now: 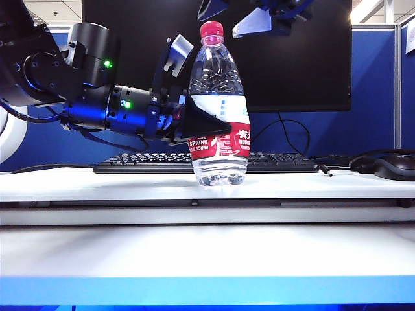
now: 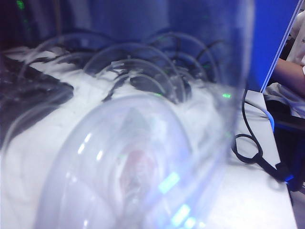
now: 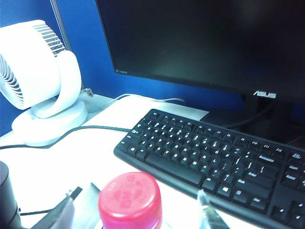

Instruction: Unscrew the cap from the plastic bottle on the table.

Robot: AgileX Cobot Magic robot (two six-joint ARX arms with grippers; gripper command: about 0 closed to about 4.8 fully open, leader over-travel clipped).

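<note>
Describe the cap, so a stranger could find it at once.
Before the dark monitor a clear bottle stands on the white table, clamped by the left gripper. The cap tops it, under the right gripper: small, round, pinkish-red.

One bottle (image 1: 219,123), one cap (image 1: 212,31), one keyboard (image 1: 155,162), one monitor (image 1: 292,65), one fan (image 3: 35,81), one mouse (image 1: 395,165) and two grippers are showing: left (image 1: 194,126), right (image 1: 259,19).

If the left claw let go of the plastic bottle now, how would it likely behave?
The plastic bottle is tall on a narrow base, so a nudge near the cap could probably tip it. Only its lower part seems to hold water, so it is likely light. The left claw clamps its label; the right claw, above, looks open.
</note>
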